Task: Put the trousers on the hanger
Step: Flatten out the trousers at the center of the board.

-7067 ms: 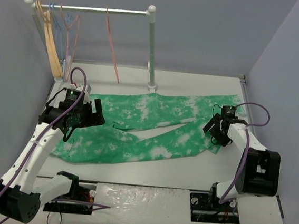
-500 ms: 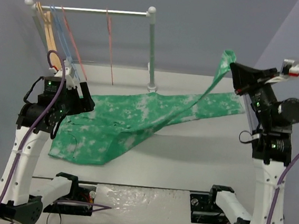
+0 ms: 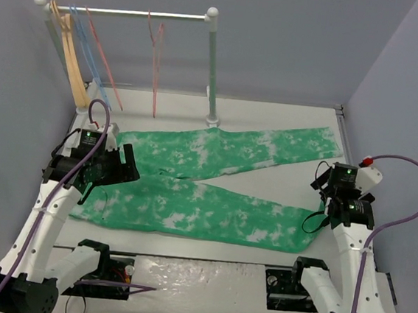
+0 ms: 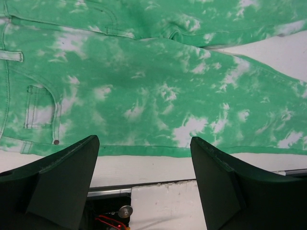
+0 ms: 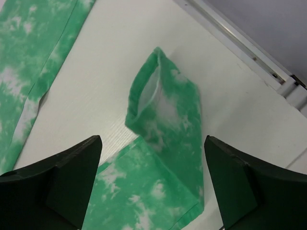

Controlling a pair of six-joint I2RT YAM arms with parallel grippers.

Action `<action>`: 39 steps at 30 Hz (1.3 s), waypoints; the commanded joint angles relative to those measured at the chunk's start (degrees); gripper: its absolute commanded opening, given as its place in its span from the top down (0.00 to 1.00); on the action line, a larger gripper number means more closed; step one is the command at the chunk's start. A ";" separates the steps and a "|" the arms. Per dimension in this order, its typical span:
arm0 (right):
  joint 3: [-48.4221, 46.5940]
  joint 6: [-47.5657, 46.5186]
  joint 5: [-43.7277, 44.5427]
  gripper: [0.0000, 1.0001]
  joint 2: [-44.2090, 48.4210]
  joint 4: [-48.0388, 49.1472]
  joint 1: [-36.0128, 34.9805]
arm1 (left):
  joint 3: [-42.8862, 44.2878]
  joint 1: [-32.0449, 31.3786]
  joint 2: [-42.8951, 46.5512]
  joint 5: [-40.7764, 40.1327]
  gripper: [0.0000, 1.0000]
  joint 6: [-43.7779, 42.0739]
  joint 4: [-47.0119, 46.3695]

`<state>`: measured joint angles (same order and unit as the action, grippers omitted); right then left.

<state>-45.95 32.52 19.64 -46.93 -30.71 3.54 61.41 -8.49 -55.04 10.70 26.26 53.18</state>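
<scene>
Trousers (image 3: 204,211) are flat on the white table (image 3: 280,182), legs splayed in a V, with the near leg's cuff (image 5: 163,110) folded over on itself. The pink wire hanger (image 3: 156,77) hangs on the rail (image 3: 126,13) at the back. Left gripper (image 4: 144,140) hovers over the hip area, jaws apart, empty. Right gripper (image 5: 152,139) is above that cuff, jaws wide, gripping nothing.

My left arm (image 3: 41,211) climbs from its base at seven o'clock and leans up to nine o'clock. The left gripper (image 3: 124,165) (image 4: 144,140) at its end tips toward three o'clock and downward, jaws wide apart. My right arm (image 3: 352,244) stands up from five o'clock to about four o'clock. The right gripper (image 3: 324,186) (image 5: 152,139) points downward, jaws wide apart too, gripping nothing.
</scene>
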 commanded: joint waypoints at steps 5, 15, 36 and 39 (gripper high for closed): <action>-9.34 4.97 4.01 0.00 -6.05 -2.04 -0.26 | -0.87 0.17 0.56 3.62 0.26 1.12 -3.53; -9.12 4.46 -3.42 0.00 -19.90 -3.92 -10.72 | -1.90 -0.38 -0.42 4.50 0.26 0.20 -4.75; 11.33 27.06 -11.72 0.53 -34.83 23.70 -35.63 | -1.09 -0.82 -0.92 4.46 0.26 -1.06 -3.77; 7.92 22.53 -12.23 0.94 -42.61 28.57 -36.62 | -0.65 -0.74 -0.57 3.80 0.26 -1.32 -3.13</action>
<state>-36.60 56.98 9.68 -79.54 -17.17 -31.86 58.26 -9.04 -55.94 15.14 25.95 50.36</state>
